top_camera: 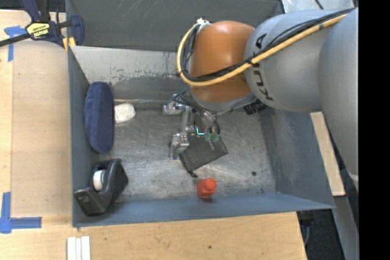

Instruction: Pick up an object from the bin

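Grey bin floor (146,167) holds, at left, a blue oblong case (99,117) and a black tape dispenser (100,187); at centre the gripper (190,138), open or clenched we cannot tell, hangs over a dark flat square (206,157). We judge it light, thin, best pinched by an edge.

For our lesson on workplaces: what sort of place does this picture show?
Probably a robotics lab: a robot arm reaches into a grey metal bin of unrelated odds and ends, including a tape dispenser.
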